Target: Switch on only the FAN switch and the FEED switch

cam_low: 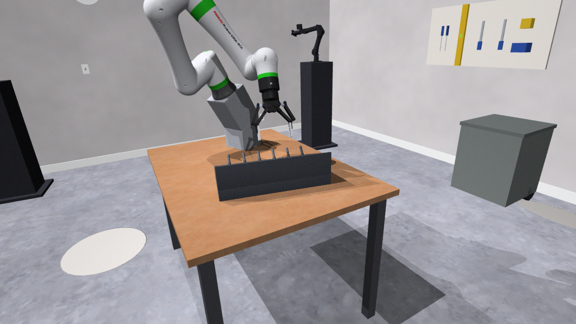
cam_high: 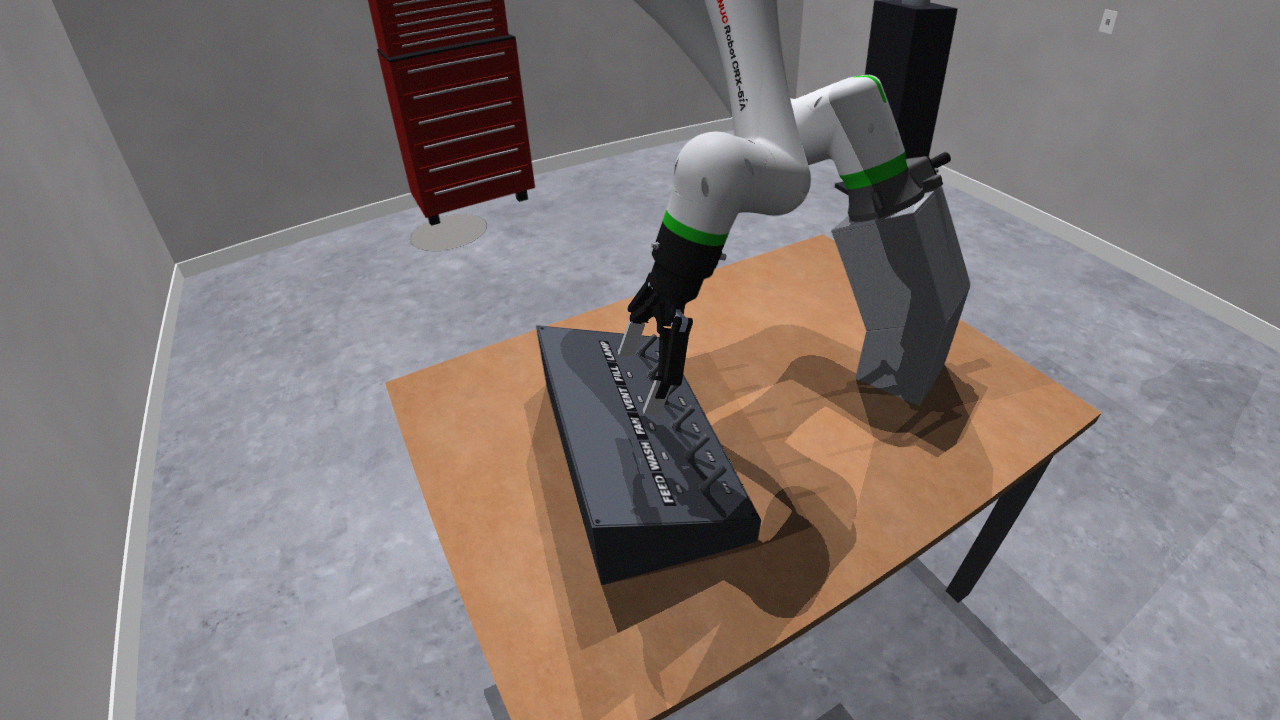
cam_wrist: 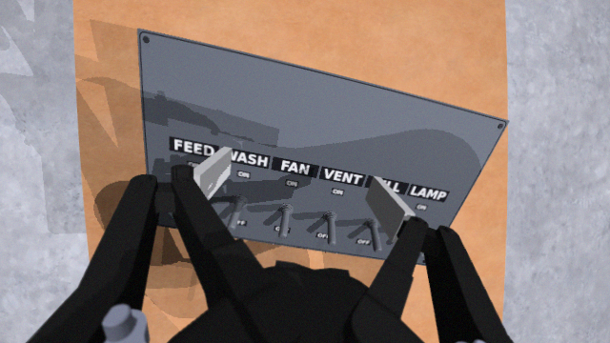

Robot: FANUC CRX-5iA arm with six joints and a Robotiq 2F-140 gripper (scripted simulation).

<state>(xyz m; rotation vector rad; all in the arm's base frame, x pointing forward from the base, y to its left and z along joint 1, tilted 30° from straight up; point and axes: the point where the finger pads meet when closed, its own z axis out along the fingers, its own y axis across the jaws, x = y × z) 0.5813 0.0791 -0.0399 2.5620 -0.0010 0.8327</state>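
The dark console (cam_high: 644, 438) lies on the wooden table, with a row of toggle levers under the labels FEED, WASH, FAN, VENT, FILL and LAMP. In the wrist view the FAN lever (cam_wrist: 284, 220) leans toward its OFF mark, as do the WASH, VENT and FILL levers. The FEED label (cam_wrist: 192, 147) shows, but its lever is hidden behind my left finger. The LAMP lever is hidden behind my right finger. My gripper (cam_wrist: 302, 174) is open and empty. It hangs above the lever row (cam_high: 646, 371), touching nothing. From behind the console (cam_low: 273, 175) the gripper (cam_low: 273, 124) stands well above the lever tips.
The arm's grey base block (cam_high: 904, 295) stands on the table behind the console. A red tool cabinet (cam_high: 452, 98), a black pillar (cam_low: 316, 104) and a grey box (cam_low: 503, 157) stand on the floor, away from the table.
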